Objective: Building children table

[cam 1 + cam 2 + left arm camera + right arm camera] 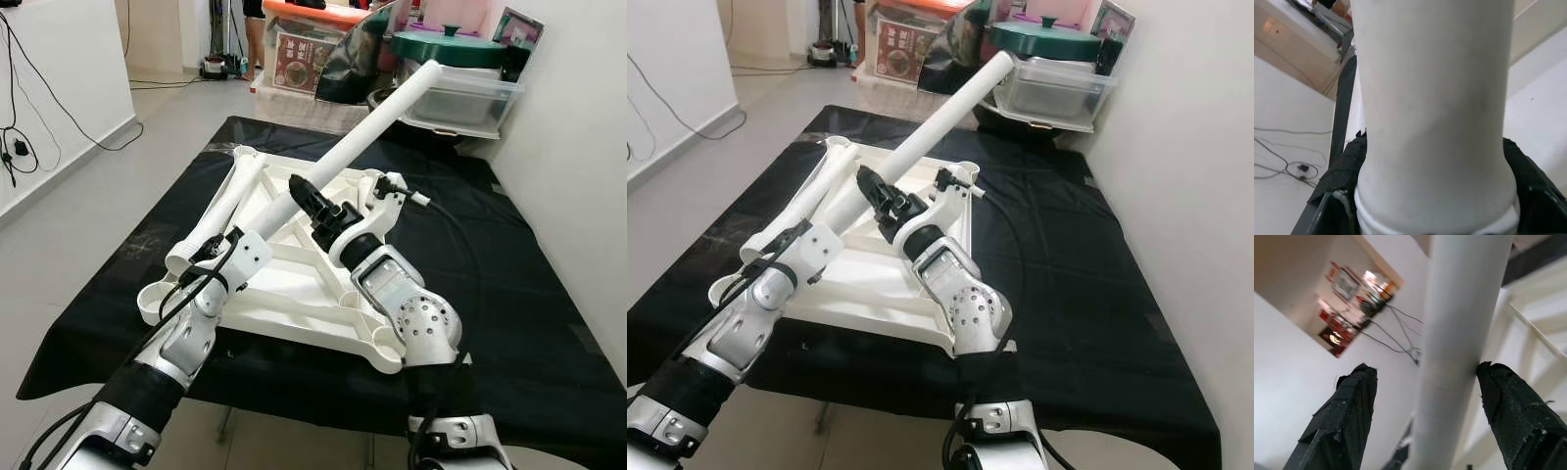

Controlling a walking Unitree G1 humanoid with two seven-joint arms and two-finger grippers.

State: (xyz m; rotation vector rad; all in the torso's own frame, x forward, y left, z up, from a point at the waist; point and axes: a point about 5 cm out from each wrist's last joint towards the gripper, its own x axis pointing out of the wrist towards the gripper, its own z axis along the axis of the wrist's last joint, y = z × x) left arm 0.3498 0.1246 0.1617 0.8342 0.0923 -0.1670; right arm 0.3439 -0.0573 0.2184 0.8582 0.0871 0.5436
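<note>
White plastic tabletop (294, 284) lay upside down on black cloth (509, 294), ribbed underside up, corner sockets showing. One white round leg (220, 211) lay flat along the left side, from the 10 o'clock corner toward 7 o'clock. Second leg (362, 132), a long white tube, was raised off the tabletop, slanting up toward 1 o'clock, lower end over the tabletop's front left part.

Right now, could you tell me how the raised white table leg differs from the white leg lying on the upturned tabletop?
The raised leg slants up off the tabletop, its far end in the air; the lying leg rests flat along the frame. The raised leg is gripped near its lower end by the left tool, with the right tool open around it; the lying leg is untouched. Both are plain white round tubes of similar thickness.
</note>
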